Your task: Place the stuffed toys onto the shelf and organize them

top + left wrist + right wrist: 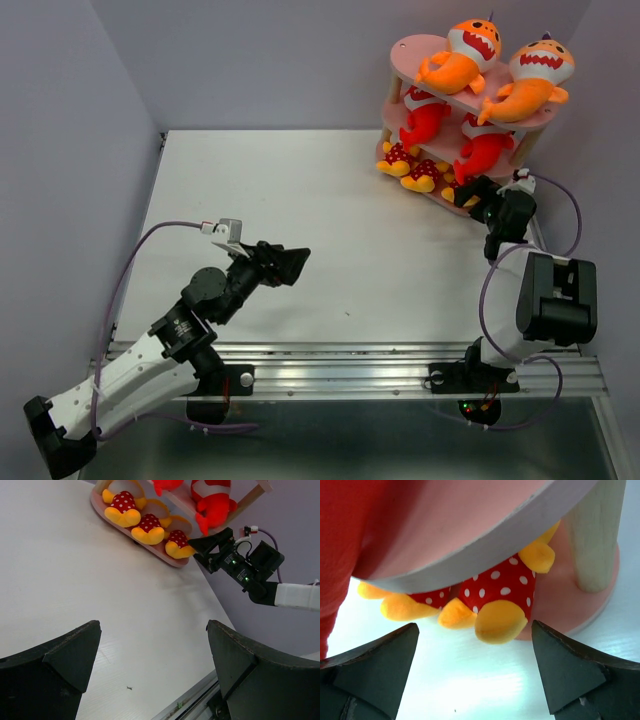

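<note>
The pink three-tier shelf [412,47] stands at the far right. Two orange sharks [462,55] lie on its top board, two red sharks [427,116] on the middle board, and three yellow-orange figures with red dotted parts [412,168] on the bottom board. My right gripper [474,195] is open and empty just in front of the bottom board; the nearest dotted figure [497,600] lies just beyond its fingers [570,667], apart from them. My left gripper [293,263] is open and empty over the table's middle left. The dotted figures [142,525] also show in the left wrist view.
The white table [330,220] is walled by grey panels on the left, back and right. A metal rail [350,365] runs along the near edge by the arm bases. A wooden post [592,535] of the shelf stands close to the right gripper.
</note>
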Robot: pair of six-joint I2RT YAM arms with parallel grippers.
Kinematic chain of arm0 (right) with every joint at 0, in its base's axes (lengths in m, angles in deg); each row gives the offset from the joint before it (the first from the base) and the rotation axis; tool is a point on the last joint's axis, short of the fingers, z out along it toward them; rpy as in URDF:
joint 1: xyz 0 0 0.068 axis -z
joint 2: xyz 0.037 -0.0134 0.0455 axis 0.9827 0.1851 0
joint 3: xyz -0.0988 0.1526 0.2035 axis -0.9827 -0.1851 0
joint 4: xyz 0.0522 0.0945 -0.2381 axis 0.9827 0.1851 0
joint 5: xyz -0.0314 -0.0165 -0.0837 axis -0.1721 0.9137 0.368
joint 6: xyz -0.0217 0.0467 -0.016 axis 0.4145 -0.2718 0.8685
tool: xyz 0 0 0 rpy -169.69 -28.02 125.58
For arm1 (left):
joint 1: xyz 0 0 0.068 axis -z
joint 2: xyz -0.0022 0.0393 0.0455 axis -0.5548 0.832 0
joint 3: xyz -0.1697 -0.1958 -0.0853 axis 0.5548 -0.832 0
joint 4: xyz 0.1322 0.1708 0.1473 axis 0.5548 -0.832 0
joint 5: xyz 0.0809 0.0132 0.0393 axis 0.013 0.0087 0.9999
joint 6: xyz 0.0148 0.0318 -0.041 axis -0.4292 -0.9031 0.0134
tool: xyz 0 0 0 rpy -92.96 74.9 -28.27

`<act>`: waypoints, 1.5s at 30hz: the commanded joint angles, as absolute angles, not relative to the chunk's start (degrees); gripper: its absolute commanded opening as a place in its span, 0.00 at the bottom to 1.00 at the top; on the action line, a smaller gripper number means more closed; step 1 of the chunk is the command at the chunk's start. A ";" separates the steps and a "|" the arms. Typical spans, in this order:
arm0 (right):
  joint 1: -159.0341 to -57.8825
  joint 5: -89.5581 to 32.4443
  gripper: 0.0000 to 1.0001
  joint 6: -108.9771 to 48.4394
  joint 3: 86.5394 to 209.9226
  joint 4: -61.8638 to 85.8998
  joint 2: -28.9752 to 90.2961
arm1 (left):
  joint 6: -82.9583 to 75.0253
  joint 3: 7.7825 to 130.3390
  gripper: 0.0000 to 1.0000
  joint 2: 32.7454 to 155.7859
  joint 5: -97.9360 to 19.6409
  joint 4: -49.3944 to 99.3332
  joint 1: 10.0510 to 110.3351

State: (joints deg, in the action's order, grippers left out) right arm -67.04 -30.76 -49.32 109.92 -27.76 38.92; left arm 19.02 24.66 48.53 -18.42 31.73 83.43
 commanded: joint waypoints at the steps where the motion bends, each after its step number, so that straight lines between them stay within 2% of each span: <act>1: -67.38 -32.51 1.00 -43.16 109.16 -19.80 33.44 | 17.07 27.56 0.99 48.04 -17.88 31.66 83.09; 5: -66.85 -38.57 1.00 -31.92 111.17 -2.07 23.87 | 13.38 30.72 0.99 49.09 -17.88 28.59 83.09; 8: -66.85 -41.22 1.00 -20.85 117.05 21.09 15.61 | 10.21 34.06 0.99 50.06 -17.27 26.65 83.09; 11: -66.32 -38.33 1.00 -16.35 124.08 34.03 9.01 | 6.52 37.30 0.99 50.67 -15.52 24.55 83.00; 15: -66.32 -35.95 1.00 -15.36 131.91 43.65 2.43 | 3.09 41.44 0.99 51.64 -14.45 22.96 83.00; 22: -66.32 -24.19 1.00 -23.36 143.16 51.49 0.20 | 0.54 46.11 0.99 52.35 -15.24 18.83 83.00; 25: -66.32 -23.03 1.00 -26.44 146.16 56.41 1.26 | 1.06 46.81 0.99 51.21 -15.33 16.80 83.00; 40: -66.32 -22.85 1.00 -24.86 138.87 54.93 -8.84 | 6.60 42.69 0.99 44.00 -14.45 11.79 83.00; 45: -66.32 -27.50 1.00 -24.24 135.44 54.75 -12.36 | 8.35 40.75 0.99 42.33 -13.48 10.30 83.00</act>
